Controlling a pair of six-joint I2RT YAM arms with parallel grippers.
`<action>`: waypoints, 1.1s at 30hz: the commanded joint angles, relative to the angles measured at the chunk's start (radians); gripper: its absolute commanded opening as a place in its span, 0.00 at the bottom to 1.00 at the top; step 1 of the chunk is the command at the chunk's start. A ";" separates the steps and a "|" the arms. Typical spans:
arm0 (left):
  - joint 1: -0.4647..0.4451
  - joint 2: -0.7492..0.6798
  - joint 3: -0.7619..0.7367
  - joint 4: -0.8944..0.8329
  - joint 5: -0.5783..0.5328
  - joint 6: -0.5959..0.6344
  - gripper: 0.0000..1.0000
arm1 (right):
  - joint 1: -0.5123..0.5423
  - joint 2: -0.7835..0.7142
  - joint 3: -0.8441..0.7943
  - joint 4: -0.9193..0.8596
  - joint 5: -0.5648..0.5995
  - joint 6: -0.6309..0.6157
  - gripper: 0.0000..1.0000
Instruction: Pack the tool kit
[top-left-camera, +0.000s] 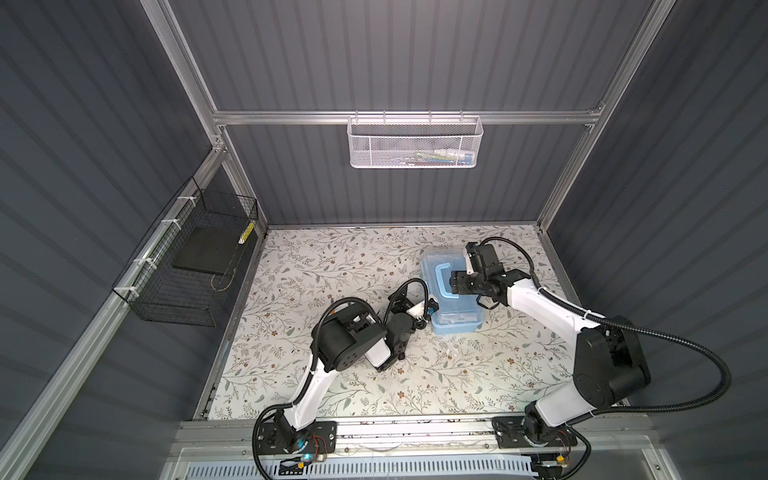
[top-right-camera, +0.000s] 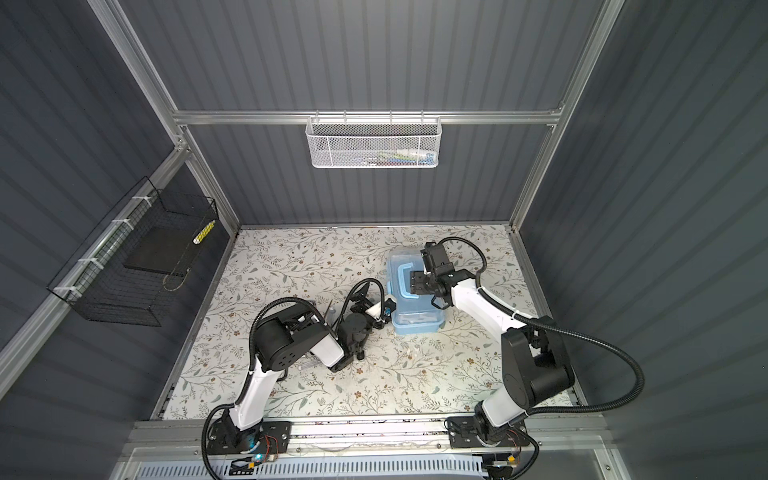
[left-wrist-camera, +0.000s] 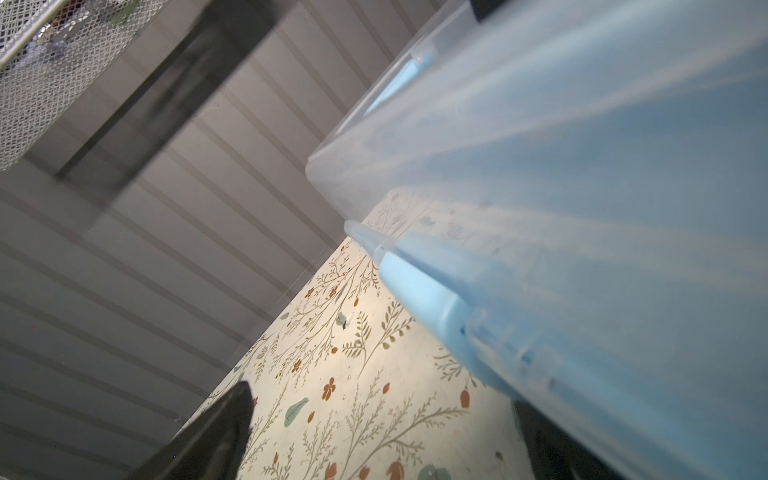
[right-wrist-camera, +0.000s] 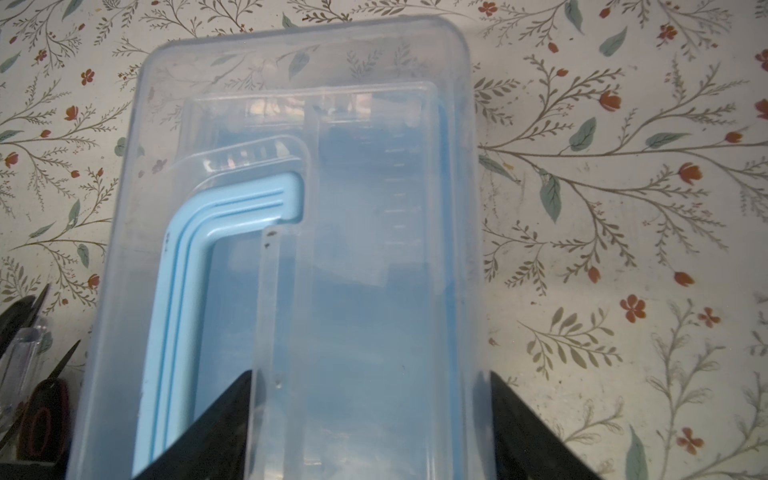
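The tool kit (top-left-camera: 461, 311) lies on the table (top-left-camera: 332, 257), left end effector (top-left-camera: 430, 306) just beside it, right end effector (top-left-camera: 457, 286) over it.

The counter (top-left-camera: 332, 266), covered with a pale sheet printed with twigs and small flowers, fills the lower middle of the frame in both top views. Directly on it, a little right of the centre, lies the light blue tool kit box (top-left-camera: 455, 318), its clear lid on top. A small clear piece (top-right-camera: 308, 365) lies left of the centre; what it is I cannot tell.
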 joint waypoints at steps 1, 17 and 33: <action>-0.006 0.014 0.058 0.035 -0.083 0.081 1.00 | 0.039 0.060 -0.072 -0.221 -0.040 -0.049 0.57; -0.018 -0.010 0.071 0.088 -0.205 0.072 0.99 | 0.038 0.068 -0.092 -0.222 -0.025 -0.042 0.52; -0.063 -0.126 -0.016 -0.112 -0.204 -0.048 1.00 | 0.032 0.066 -0.076 -0.176 -0.056 -0.008 0.57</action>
